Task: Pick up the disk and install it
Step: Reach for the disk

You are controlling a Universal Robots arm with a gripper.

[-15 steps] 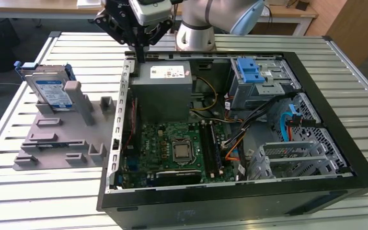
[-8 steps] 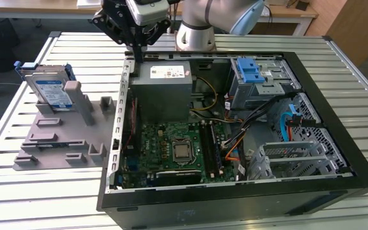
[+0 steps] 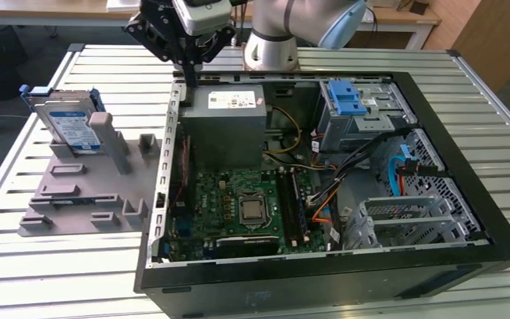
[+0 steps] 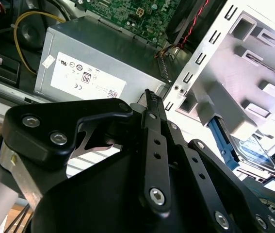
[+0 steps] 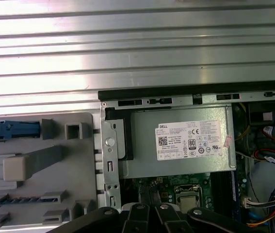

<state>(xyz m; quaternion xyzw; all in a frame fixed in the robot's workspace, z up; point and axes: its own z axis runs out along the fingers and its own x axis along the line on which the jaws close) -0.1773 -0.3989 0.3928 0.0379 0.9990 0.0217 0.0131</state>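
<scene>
The black two-fingered tool [image 3: 188,80] on the silver-and-blue arm hangs point-down above one corner of the open black computer case [image 3: 326,287]. This is the corner that houses the grey metal power-supply box with a white sticker [image 3: 228,109]. The fingers are drawn narrow, pressed together or very nearly so, and they hold nothing (in the second wrist view the tool [image 4: 148,94] reads as one thin black bar above the box's edge). I cannot make out any contact with the case wall. The flat silver-grey hard disk with a blue-and-white label and blue plastic rails [image 3: 69,127] stands on edge in a grey plastic fixture tray [image 3: 87,199]. The tray lies on the slatted metal counter [image 3: 60,279], outside the case and on the exterior view's left of it. The disk is well apart from the tool. In the first wrist view, a blue rail of the disk [image 5: 11,130] shows on the tray beside the case's perforated side wall.
</scene>
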